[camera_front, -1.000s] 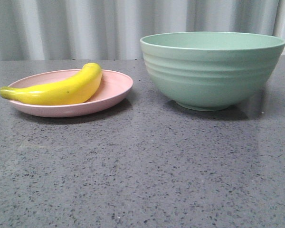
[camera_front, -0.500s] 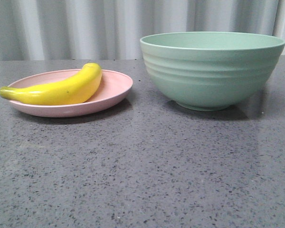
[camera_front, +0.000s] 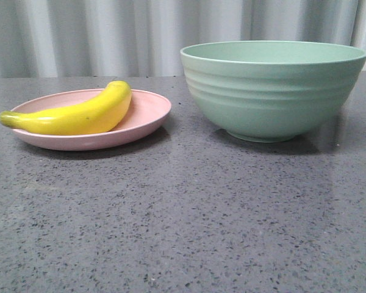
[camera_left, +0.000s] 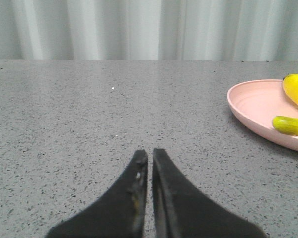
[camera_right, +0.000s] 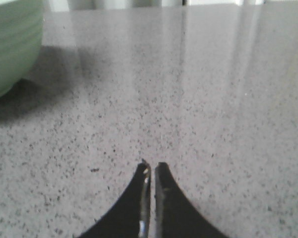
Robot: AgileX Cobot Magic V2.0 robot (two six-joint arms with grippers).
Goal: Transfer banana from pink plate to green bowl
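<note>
The yellow banana (camera_front: 79, 115) lies on the pink plate (camera_front: 149, 116) at the left of the front view. The green bowl (camera_front: 272, 90) stands to the right of the plate, apart from it. In the left wrist view my left gripper (camera_left: 149, 154) is shut and empty, low over the bare table, with the plate (camera_left: 253, 106) and the banana (camera_left: 291, 124) off to one side. In the right wrist view my right gripper (camera_right: 152, 166) is shut and empty over the table, with the bowl's wall (camera_right: 10, 44) at the edge. Neither gripper shows in the front view.
The table (camera_front: 183, 213) is grey speckled stone. A pale curtain (camera_front: 110, 36) hangs behind it.
</note>
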